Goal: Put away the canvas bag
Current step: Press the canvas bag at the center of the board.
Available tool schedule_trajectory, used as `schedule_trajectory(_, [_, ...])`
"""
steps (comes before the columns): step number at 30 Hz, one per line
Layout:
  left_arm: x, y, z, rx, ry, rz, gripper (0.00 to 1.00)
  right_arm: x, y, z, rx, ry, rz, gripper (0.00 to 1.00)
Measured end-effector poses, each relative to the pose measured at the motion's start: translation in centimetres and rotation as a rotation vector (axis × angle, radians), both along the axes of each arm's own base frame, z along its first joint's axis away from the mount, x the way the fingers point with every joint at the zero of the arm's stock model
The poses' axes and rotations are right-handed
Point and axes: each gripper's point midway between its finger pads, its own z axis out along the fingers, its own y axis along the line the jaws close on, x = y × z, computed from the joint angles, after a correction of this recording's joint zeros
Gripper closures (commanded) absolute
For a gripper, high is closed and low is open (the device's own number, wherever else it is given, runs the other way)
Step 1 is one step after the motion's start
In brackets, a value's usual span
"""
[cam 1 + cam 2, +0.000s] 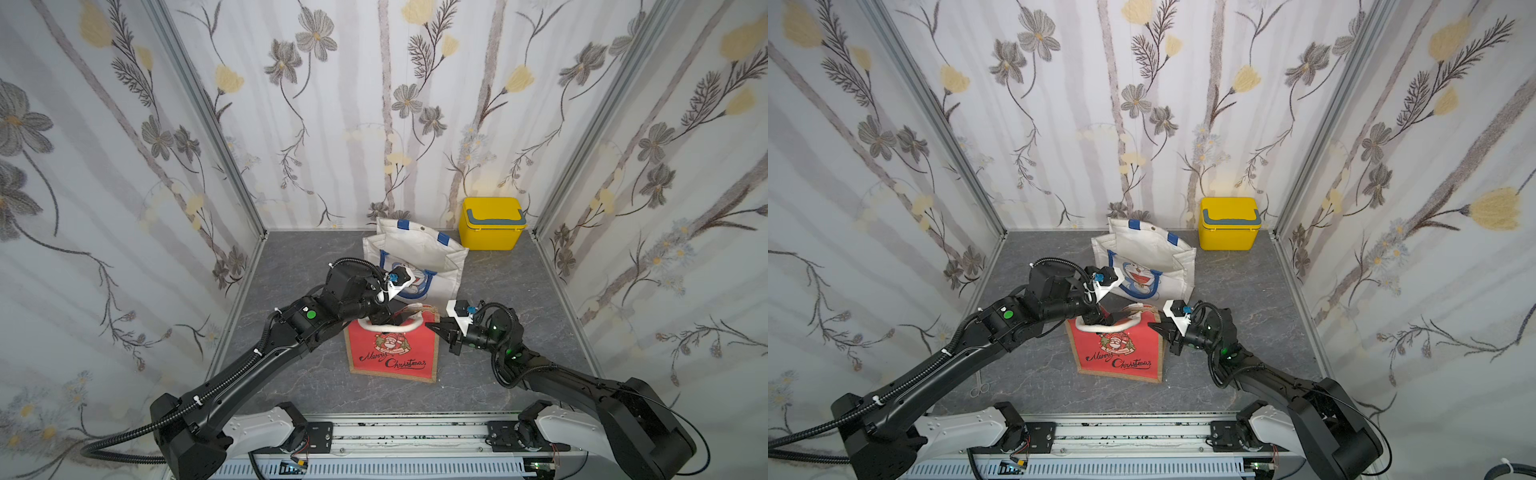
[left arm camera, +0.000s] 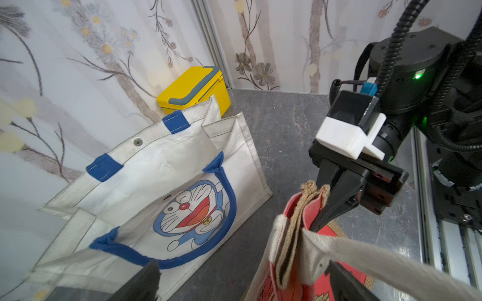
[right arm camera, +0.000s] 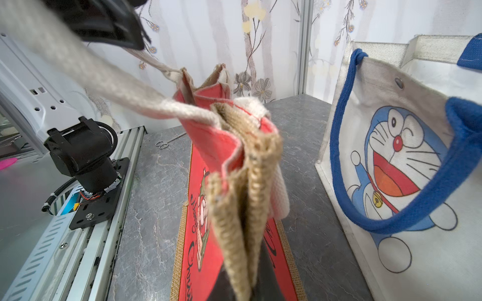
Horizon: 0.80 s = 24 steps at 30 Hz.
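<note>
Currently listed, all places taken from the white Doraemon bag [image 1: 419, 257].

Item 1, red Christmas bag [image 1: 392, 353]: stands on the floor just in front of the white bag, on the robot's side. I take it for the bag to put away, though both are cloth.

Item 2, right gripper [image 2: 320, 221]: jaws clamped on the red bag's burlap side edge.

Item 3, left gripper [image 1: 386, 316]: jaws wide apart, gripping nothing, above the red bag's mouth. The pale handle [image 2: 378, 258] appears to lie across one finger [image 2: 349, 286].

Item 4, yellow box [image 1: 492, 224]: to the right of the white bag and a little farther back, against the back wall, lid shut.

Risks, as I judge them:
- One pinch at one edge carries the red bag. If I lift, the free end may sag or the burlap may slip out.
- The handle may snag on the open left finger when that arm pulls away, and drag the bag over.
- A swing toward the white bag could knock it flat, since its mouth is already half folded in.

Not readable from here:
- The left fingertips in both top views, which the wrist covers.
- The right fingertips in the right wrist view, behind the burlap.
- The white bag's inside and the box's contents.
- A small scissor-like tool [image 1: 980, 389], well apart from the white bag near the rail, is too small to identify.
</note>
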Motion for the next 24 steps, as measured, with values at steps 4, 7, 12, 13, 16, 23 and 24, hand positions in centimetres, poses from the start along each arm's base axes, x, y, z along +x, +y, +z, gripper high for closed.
schedule_trajectory(4, [0.6, 0.5, 0.7, 0.014, -0.034, 0.034, 0.07, 0.2, -0.1, -0.2, -0.009, 0.005, -0.004, 0.98])
schedule_trajectory(7, [0.6, 0.4, 0.4, 0.016, -0.029, 0.030, 0.00, 0.3, -0.1, -0.3, -0.012, 0.008, -0.007, 0.97])
schedule_trajectory(12, [0.4, -2.1, -0.9, 0.007, 0.030, -0.062, 0.00, 0.5, 0.1, -0.2, -0.012, 0.012, 0.002, 0.97])
schedule_trajectory(13, [0.5, -2.8, -1.3, 0.010, 0.048, -0.084, 0.00, 0.4, 0.2, -0.2, -0.012, 0.013, 0.004, 0.97])
schedule_trajectory(16, [0.6, -4.7, -3.0, 0.033, 0.091, -0.139, 0.00, 0.3, 0.2, -0.2, -0.010, 0.015, 0.010, 0.97])
schedule_trajectory(23, [0.9, -6.7, -5.0, 0.083, 0.154, -0.216, 0.19, -0.1, 0.1, -0.3, -0.004, 0.027, 0.021, 0.96])
schedule_trajectory(24, [0.9, -6.8, -5.3, 0.092, 0.166, -0.219, 0.25, -0.1, 0.1, -0.3, -0.004, 0.027, 0.021, 0.96])
